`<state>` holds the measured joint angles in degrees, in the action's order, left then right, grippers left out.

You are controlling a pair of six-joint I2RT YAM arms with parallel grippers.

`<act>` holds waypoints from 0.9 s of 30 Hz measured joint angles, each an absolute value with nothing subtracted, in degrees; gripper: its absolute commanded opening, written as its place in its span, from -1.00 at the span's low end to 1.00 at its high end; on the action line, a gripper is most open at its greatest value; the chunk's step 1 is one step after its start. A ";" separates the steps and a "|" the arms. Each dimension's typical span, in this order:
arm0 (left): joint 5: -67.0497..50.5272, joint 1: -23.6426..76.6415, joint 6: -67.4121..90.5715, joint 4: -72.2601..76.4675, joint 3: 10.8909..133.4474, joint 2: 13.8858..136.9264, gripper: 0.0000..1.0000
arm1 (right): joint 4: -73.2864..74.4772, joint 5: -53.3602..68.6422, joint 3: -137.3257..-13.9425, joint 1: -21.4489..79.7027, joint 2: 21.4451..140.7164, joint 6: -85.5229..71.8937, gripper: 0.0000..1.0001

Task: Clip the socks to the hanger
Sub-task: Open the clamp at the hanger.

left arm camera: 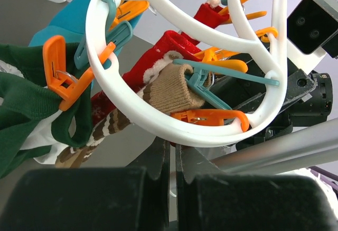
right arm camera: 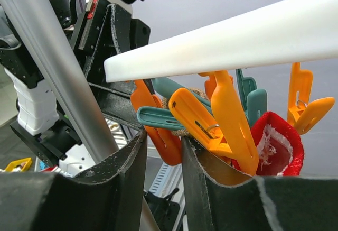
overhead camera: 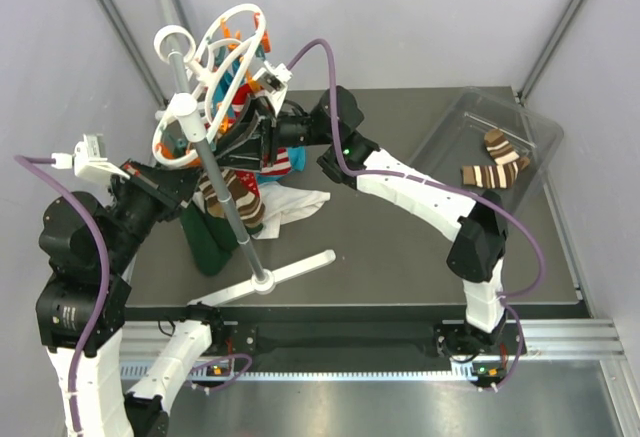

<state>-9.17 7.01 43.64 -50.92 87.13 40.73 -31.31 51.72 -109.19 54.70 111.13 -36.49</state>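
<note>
The white ring hanger stands on its grey pole at the back left. Red socks and a brown-and-cream striped sock hang from it. In the left wrist view the brown sock's cuff sits in a teal clip inside a ring. My right gripper reaches in from the right. Its fingers stand a clip's width apart with an orange clip touching both. My left gripper is just under the ring, jaws together, nothing seen between them.
A clear bin at the right holds brown-striped socks. A dark green garment hangs from the hanger and a white cloth lies by the pole's base. Teal fabric also hangs on the hanger.
</note>
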 measured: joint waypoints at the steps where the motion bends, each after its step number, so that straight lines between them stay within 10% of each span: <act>1: -9.17 7.01 43.66 -51.09 87.13 40.73 -1.00 | -31.62 51.90 -109.19 54.72 111.28 -36.60 -0.42; 12: -9.04 7.01 44.86 -50.96 86.50 40.29 -0.99 | -32.32 52.34 -109.19 54.72 111.53 -35.99 -1.00; 20: -8.71 7.01 44.62 -47.53 83.31 37.34 0.34 | -28.82 50.83 -109.06 55.90 111.50 -35.44 -1.00; 27: -6.22 7.01 44.45 -46.30 82.78 35.46 0.64 | -26.63 47.62 -107.50 57.01 111.37 -35.18 -1.00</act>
